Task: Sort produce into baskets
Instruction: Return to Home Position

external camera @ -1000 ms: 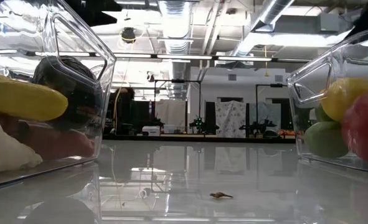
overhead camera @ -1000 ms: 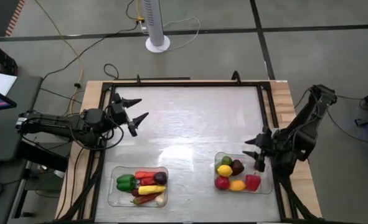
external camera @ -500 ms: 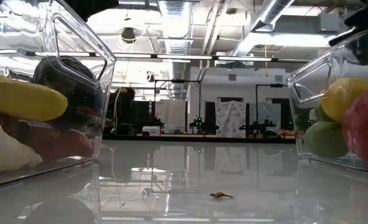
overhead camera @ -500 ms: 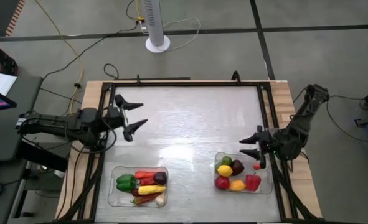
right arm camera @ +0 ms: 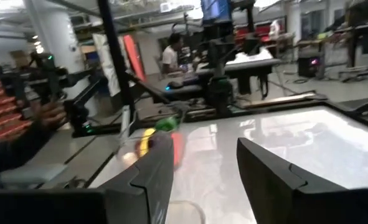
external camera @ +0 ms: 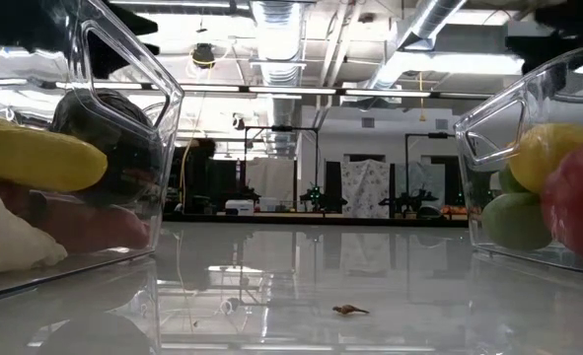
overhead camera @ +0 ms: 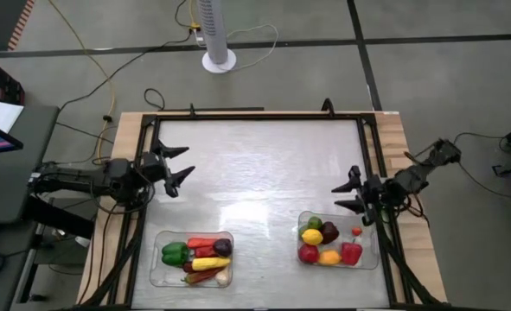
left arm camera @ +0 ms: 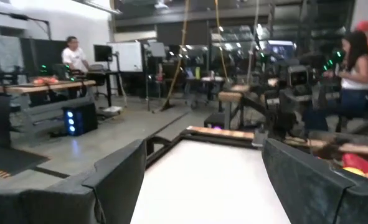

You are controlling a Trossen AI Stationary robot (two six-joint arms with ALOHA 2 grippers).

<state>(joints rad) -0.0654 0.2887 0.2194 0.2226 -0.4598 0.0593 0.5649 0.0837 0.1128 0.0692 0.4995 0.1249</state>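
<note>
Two clear baskets stand near the table's front edge. The left basket holds green pepper, red, yellow and purple produce. The right basket holds lemon, plum, red pieces and a small red piece. In the low view their walls stand at either side. My left gripper hangs open at the table's left side, pointing level across the table, nothing between its fingers. My right gripper is open just beyond the right basket's far edge, level, with nothing between its fingers.
A black frame runs round the white tabletop. A tiny brown scrap lies on the table between the baskets. A white fan base stands on the floor beyond the far edge. People sit in the room behind.
My left gripper has drawn back toward the table's left edge and sunk a little. My right gripper has tipped up from pointing down over the right basket to level, its arm folding back toward the right edge. A small red piece now shows where it stood.
</note>
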